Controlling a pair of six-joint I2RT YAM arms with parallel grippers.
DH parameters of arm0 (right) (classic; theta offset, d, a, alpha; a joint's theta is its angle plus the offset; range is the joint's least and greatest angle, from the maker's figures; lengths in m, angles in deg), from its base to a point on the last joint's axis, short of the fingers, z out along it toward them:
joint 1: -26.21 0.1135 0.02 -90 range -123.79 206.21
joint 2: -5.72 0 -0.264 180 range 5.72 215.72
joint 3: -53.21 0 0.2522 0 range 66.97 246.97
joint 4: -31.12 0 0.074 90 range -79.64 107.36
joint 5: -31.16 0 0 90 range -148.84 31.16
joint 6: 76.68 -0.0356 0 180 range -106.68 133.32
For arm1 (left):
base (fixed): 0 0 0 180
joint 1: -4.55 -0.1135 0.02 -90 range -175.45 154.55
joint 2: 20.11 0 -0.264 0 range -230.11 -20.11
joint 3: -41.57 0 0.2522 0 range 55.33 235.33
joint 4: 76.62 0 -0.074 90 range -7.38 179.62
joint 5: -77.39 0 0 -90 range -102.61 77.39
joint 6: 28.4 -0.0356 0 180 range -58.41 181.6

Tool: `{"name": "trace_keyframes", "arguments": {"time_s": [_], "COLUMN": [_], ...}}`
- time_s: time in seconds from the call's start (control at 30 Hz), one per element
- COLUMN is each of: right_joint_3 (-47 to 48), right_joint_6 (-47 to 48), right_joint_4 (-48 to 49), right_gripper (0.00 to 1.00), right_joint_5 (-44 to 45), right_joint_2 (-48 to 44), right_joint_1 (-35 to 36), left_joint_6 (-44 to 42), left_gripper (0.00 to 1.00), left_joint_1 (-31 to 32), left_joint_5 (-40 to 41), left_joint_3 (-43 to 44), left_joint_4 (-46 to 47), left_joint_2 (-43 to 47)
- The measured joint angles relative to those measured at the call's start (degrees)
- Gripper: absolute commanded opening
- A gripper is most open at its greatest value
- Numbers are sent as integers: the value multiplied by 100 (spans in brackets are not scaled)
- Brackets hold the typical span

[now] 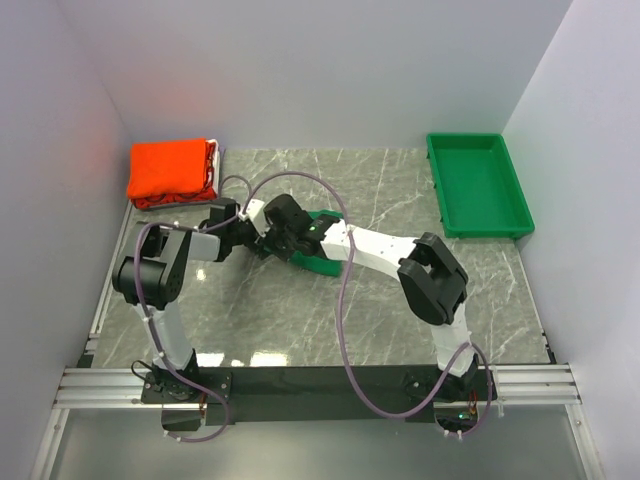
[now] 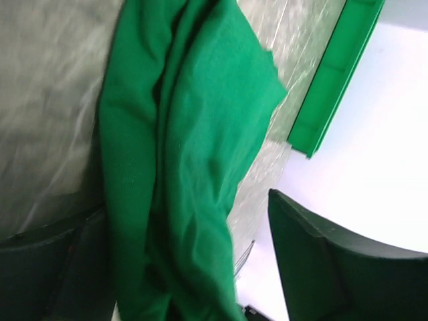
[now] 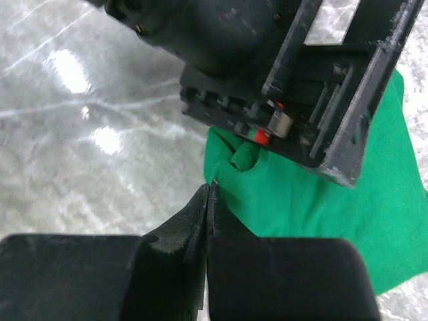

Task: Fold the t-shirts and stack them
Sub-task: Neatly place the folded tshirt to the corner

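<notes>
The green t-shirt (image 2: 187,134) is bunched in the middle of the worktop (image 1: 300,320), right under both wrists. It's thin, floppy cotton that weighs next to nothing and drapes and creases wherever it's lifted, so I'd expect it to sag and slide unless it's grabbed by a hem or shoulder corner rather than the middle.

The right gripper (image 3: 208,190) has its jaws pressed together and looks to be nipping the shirt's edge. The left gripper (image 2: 184,221) has its jaws spread wide, with cloth lying loose between them.

The folded orange-red t-shirts (image 1: 172,170) sit in the far left corner, well apart. The surface is glossy grey marble-look, probably slick, so cloth should drag easily. A green plastic tray (image 1: 478,185) sits far right, and plain white walls (image 1: 300,70) box it all in.
</notes>
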Motion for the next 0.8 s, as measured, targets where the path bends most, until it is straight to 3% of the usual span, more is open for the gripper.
{"name": "trace_keyframes", "arguments": {"time_s": [0.33,0.43,0.47,0.5,0.57,0.6,0.77,0.8], "right_joint_3": [470,472,472,472,472,472,472,466], "right_joint_6": [-367,-426,-444,-455,-481,-496,-472,-470], "right_joint_4": [173,205,212,219,225,221,94,-2], "right_gripper": [0,0,0,0,13,29,55,67], "right_joint_5": [411,476,492,505,514,529,649,651], "right_joint_2": [435,435,435,435,435,435,396,361], "right_joint_1": [0,-2,0,-2,-2,-2,-61,-107], "left_joint_6": [210,166,133,120,20,-17,-533,-678], "left_gripper": [69,59,47,42,29,27,21,20], "left_joint_1": [164,175,175,173,173,173,160,151], "left_joint_5": [461,564,595,612,654,664,861,909], "left_joint_3": [529,684,728,750,813,857,1311,1414], "left_joint_4": [-179,-291,-332,-361,-463,-529,-1141,-1276], "left_joint_2": [-365,-452,-485,-505,-555,-586,-723,-726]}}
